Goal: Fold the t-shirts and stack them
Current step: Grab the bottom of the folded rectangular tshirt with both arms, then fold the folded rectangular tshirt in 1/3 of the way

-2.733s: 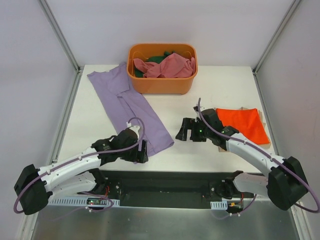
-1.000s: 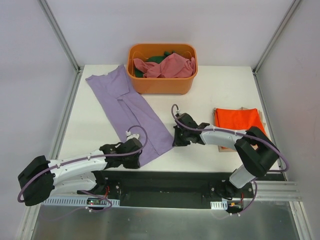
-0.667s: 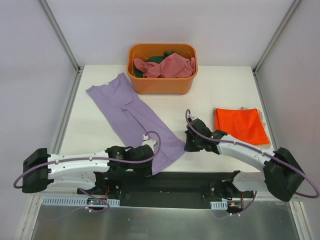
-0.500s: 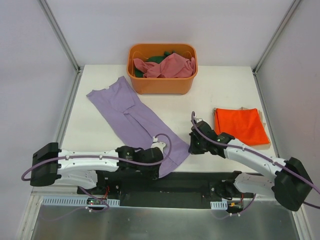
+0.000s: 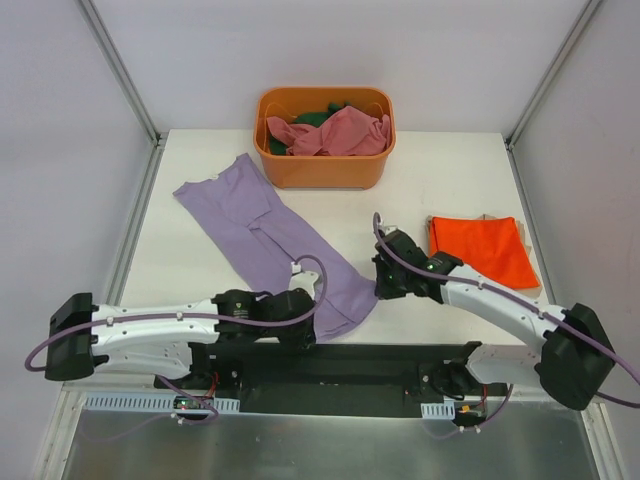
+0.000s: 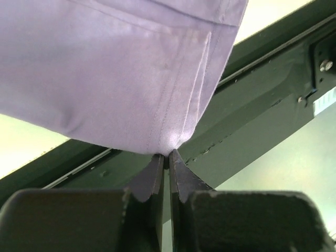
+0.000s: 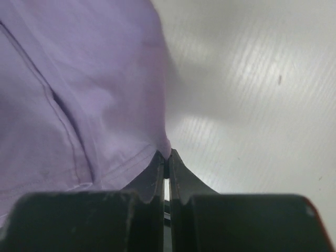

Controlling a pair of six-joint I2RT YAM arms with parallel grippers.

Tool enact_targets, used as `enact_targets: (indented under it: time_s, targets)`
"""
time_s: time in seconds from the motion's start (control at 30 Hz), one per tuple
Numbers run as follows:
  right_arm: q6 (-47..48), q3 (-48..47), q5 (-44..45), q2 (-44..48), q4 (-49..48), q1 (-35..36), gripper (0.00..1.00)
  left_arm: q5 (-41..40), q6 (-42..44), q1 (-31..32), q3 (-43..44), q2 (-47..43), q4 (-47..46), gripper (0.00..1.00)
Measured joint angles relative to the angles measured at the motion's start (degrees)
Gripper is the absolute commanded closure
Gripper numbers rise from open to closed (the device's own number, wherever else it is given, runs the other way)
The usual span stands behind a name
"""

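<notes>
- Top external: the lavender t-shirt lies diagonally on the bench, collar far-left, hem at the near edge. The left end effector and right end effector sit at its two hem corners. Seconds earlier the right one stood apart from the cloth. The hem has since been drawn nearer and rightward. The orange-red t-shirt lies folded at right, and other shirts fill the tub.
- Left wrist: fingers pressed together, pinching one hem corner above the dark front rail.
- Right wrist: fingers pressed together on the opposite hem corner. With both corners apparently secured, the fold looks ready to begin.
</notes>
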State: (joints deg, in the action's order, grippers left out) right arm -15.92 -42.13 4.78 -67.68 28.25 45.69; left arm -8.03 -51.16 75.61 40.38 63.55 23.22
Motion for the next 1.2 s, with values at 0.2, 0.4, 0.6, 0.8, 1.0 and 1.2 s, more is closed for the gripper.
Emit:
enact_targets:
  time_s: [0.2,0.4,0.6,0.8,1.0,1.2]
  targets:
    - [2.43,-10.82,-0.63,-8.55,-1.53,0.85,1.0,-2.21,-1.2,-9.2,-4.0,-8.9,0.9,1.0]
    - [4.66,-22.91,-1.7,-19.74,-3.8,1.6,0.99,-6.12,-0.59,-19.78,-5.53,-15.04,3.91,1.0]
    - [6.51,-36.17,-1.9,-30.69,-4.96,1.66,1.0,-9.55,1.01,-30.49,-4.7,-14.67,8.0,1.0]
    - [8.07,-46.93,0.35,-39.15,-5.33,1.66,1.0,-11.91,3.5,-40.63,-1.55,-11.69,10.21,1.0]
    - [9.66,-55.84,1.18,-46.23,-5.51,1.66,1.0,-12.98,6.12,-46.93,1.92,-7.41,10.23,1.0]
    - [10.71,-61.96,1.51,-51.71,-5.25,1.66,0.99,-13.27,8.39,-50.8,3.23,-3.5,10.03,1.0]
